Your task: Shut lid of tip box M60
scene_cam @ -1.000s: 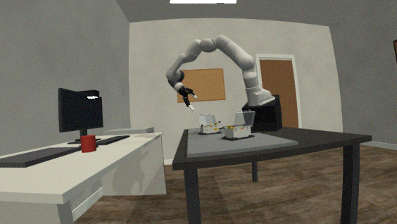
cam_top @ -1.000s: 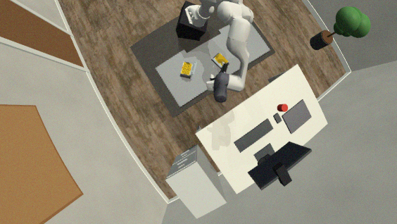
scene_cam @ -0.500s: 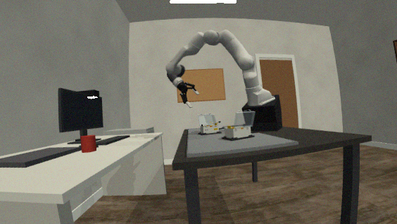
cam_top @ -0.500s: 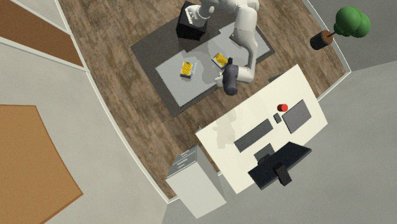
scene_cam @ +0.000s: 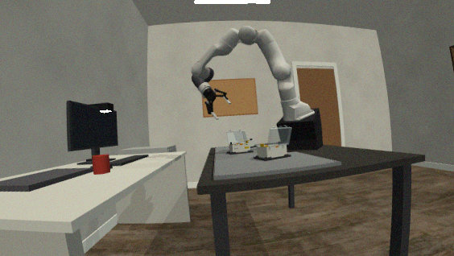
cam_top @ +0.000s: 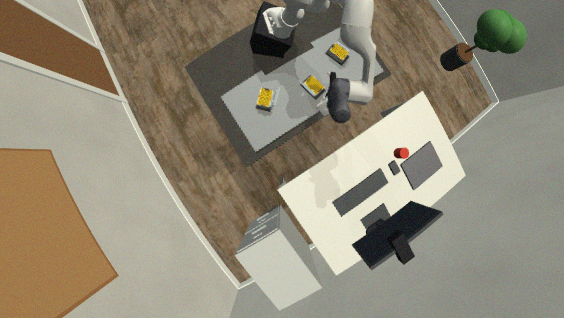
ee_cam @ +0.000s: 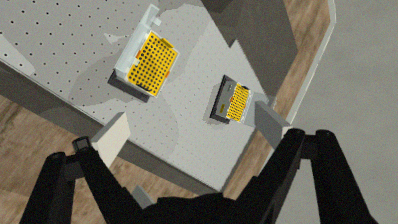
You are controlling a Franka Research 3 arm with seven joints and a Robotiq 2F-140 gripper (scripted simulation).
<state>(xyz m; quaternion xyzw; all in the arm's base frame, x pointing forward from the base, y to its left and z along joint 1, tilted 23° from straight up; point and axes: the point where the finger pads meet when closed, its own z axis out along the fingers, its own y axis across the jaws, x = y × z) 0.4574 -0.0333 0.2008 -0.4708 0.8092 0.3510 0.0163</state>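
ID stickers on the tip boxes (scene_cam: 272, 150) are too small to read.
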